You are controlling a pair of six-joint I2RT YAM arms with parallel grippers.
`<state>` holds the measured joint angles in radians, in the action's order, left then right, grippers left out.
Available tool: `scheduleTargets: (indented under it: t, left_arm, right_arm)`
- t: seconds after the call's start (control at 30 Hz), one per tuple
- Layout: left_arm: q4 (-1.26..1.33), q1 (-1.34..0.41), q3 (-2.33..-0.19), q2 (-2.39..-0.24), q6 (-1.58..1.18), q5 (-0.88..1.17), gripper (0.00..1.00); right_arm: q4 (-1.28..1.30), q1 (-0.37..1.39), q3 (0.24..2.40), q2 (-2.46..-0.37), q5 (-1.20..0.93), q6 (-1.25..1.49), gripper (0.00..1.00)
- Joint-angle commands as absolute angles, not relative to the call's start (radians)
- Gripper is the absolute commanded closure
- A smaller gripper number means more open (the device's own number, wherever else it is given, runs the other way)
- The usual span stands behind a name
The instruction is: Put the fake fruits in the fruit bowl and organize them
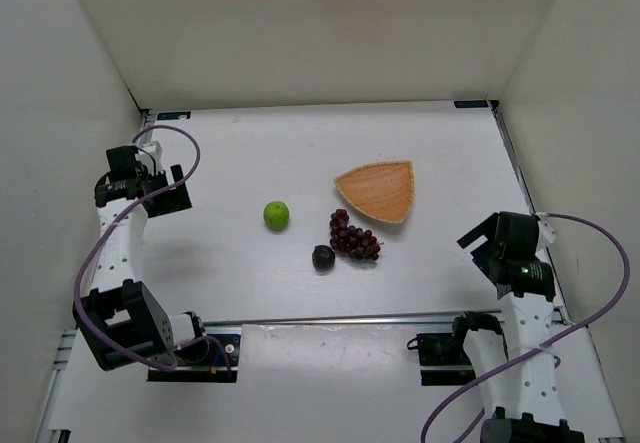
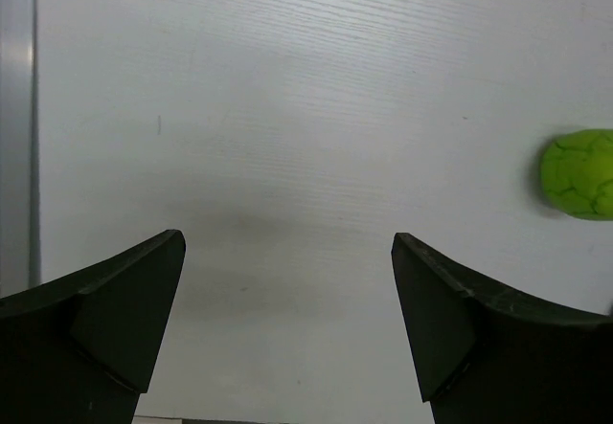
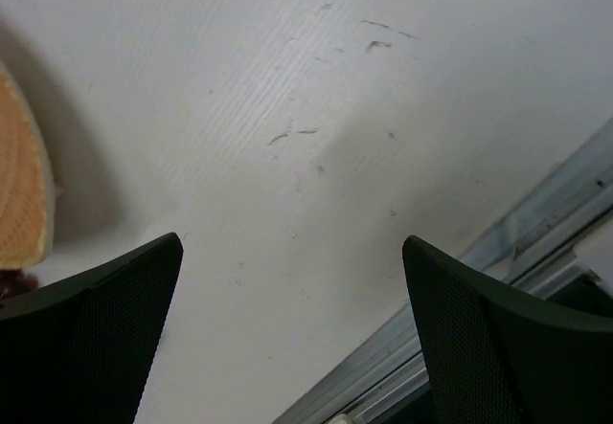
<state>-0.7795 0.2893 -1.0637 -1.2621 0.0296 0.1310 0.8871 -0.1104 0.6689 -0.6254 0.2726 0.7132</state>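
A bright green round fruit [image 1: 276, 215] lies mid-table; it also shows at the right edge of the left wrist view [image 2: 580, 173]. A dark purple plum [image 1: 322, 257] lies beside a dark red-purple grape bunch [image 1: 354, 238]. The tan woven fruit bowl [image 1: 378, 190] sits just behind the grapes with nothing in it; its edge shows in the right wrist view [image 3: 21, 204]. My left gripper [image 1: 170, 185] is open and empty, well left of the green fruit. My right gripper [image 1: 480, 240] is open and empty, right of the grapes.
White walls enclose the table on the left, back and right. A metal rail [image 1: 350, 318] runs along the near edge between the arm bases, and shows in the right wrist view [image 3: 479, 328]. Purple cables loop from both arms.
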Motion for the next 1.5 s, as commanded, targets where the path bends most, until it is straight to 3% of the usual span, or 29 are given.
scheduleTargets:
  t: [0.0, 0.1, 0.2, 0.3, 0.43, 0.67, 0.9, 0.97, 1.0, 1.17, 1.2, 1.23, 1.3, 1.47]
  left_arm:
    - [-0.799, 0.296, -1.080, -1.255, 0.078, 0.271, 0.00]
    - [-0.811, 0.272, -1.089, -1.276, 0.110, 0.282, 0.00]
    - [-0.821, 0.238, -1.089, -1.287, 0.110, 0.256, 0.00]
    - [-0.821, 0.213, -1.080, -1.287, 0.120, 0.245, 0.00]
    - [-0.821, 0.204, -1.069, -1.287, 0.120, 0.223, 0.00]
    - [-0.839, 0.204, -1.069, -1.287, 0.120, 0.169, 0.00]
    - [-0.839, 0.204, -1.049, -1.287, 0.120, 0.169, 0.00]
    - [-0.839, 0.204, -1.049, -1.287, 0.120, 0.169, 0.00]
    - [-0.839, 0.204, -1.049, -1.287, 0.120, 0.169, 0.00]
    - [-0.839, 0.204, -1.058, -1.296, 0.129, 0.178, 0.00]
    - [-0.848, 0.204, -1.058, -1.296, 0.129, 0.178, 0.00]
    - [-0.848, 0.204, -1.058, -1.296, 0.129, 0.178, 0.00]
    - [-0.848, 0.204, -1.058, -1.296, 0.129, 0.178, 0.00]
    - [-0.857, 0.204, -1.068, -1.305, 0.129, 0.196, 0.00]
  right_arm:
    - [0.728, -0.094, 0.676, -0.643, 0.102, 0.585, 0.00]
    - [0.643, 0.016, 0.751, -0.701, 0.074, 0.523, 0.00]
    - [0.632, 0.260, 0.880, -0.837, 0.196, 0.450, 0.00]
    - [0.632, 0.585, 1.019, -1.035, 0.354, 0.312, 0.00]
    - [0.623, 0.808, 1.147, -1.360, 0.354, 0.131, 0.00]
    - [0.623, 0.885, 1.287, -1.727, 0.276, 0.092, 0.00]
    - [0.614, 0.867, 1.319, -1.819, 0.252, 0.158, 0.02]
    - [0.614, 0.854, 1.319, -1.844, 0.229, 0.167, 0.09]
    - [0.614, 0.854, 1.319, -1.844, 0.229, 0.167, 0.22]
    - [0.637, 0.864, 1.310, -1.839, 0.189, 0.186, 0.58]
    - [0.637, 0.864, 1.310, -1.821, 0.178, 0.198, 0.73]
    - [0.627, 0.864, 1.310, -1.780, 0.178, 0.216, 0.79]
    - [0.627, 0.864, 1.322, -1.706, 0.155, 0.230, 0.90]
    - [0.627, 0.836, 1.364, -1.548, 0.155, 0.291, 0.96]
